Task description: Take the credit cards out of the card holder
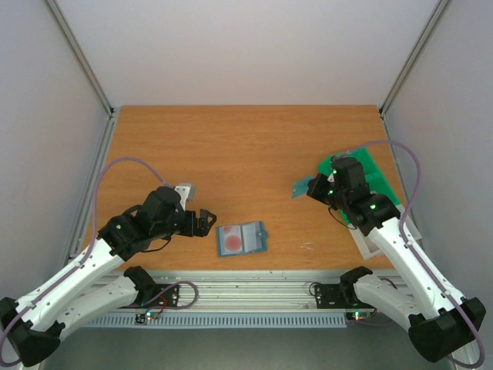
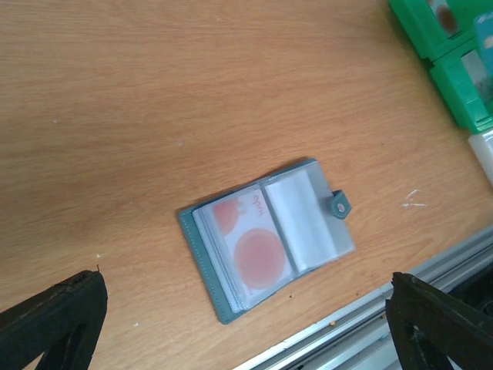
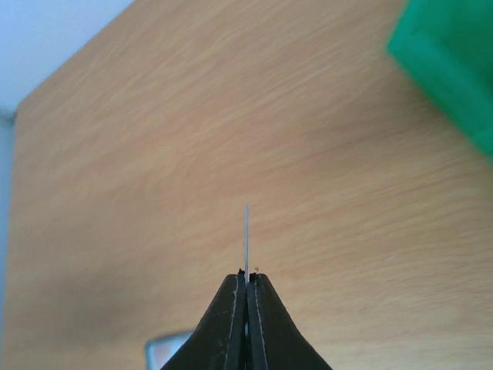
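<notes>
While my left gripper [image 1: 203, 222] hangs wide open and empty just left of the card holder [image 1: 243, 239], my right gripper [image 3: 246, 276] is pinched tight on a thin credit card [image 3: 246, 231], seen edge-on by its wrist camera. That card is held above the wooden table [image 1: 231, 146], near the green bin [image 1: 371, 171] on the right. The holder lies spread flat near the table's front edge. One clear pocket shows a card with red circles [image 2: 250, 250]. The other looks pale, and I cannot tell whether it holds a card.
</notes>
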`<state>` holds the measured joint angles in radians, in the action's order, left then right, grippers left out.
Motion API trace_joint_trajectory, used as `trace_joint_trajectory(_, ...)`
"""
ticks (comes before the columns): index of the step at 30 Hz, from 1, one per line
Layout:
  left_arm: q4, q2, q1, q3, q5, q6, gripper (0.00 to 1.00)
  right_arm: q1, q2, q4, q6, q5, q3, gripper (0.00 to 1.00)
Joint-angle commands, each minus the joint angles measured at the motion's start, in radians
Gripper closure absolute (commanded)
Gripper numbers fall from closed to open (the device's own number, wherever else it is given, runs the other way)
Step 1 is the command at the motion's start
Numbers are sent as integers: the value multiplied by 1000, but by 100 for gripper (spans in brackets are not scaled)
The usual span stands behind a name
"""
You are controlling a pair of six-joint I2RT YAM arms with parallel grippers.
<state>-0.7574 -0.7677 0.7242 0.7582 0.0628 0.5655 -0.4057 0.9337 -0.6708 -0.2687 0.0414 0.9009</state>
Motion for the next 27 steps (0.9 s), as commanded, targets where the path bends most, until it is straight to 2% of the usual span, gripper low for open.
trace_joint_trajectory(1,4,-29,1,20,-41,-53,1,158,-5,-26,6,-78,-2,99)
trace_joint_trajectory(9,-19,-59,-1,41,-27,-63,1,404,1,-8,11,-52,-53,99)
trace_joint_trajectory(15,32,-32,0,-13,4,-19,1,589,-51,-33,16,-96,-96,99)
trace_joint_trajectory(21,32,-42,0,-16,25,-4,1,690,-135,-51,11,-255,-119,99)
trace_joint_trajectory(27,-29,-17,0,4,27,-22,1,767,-124,-59,34,-276,-119,99)
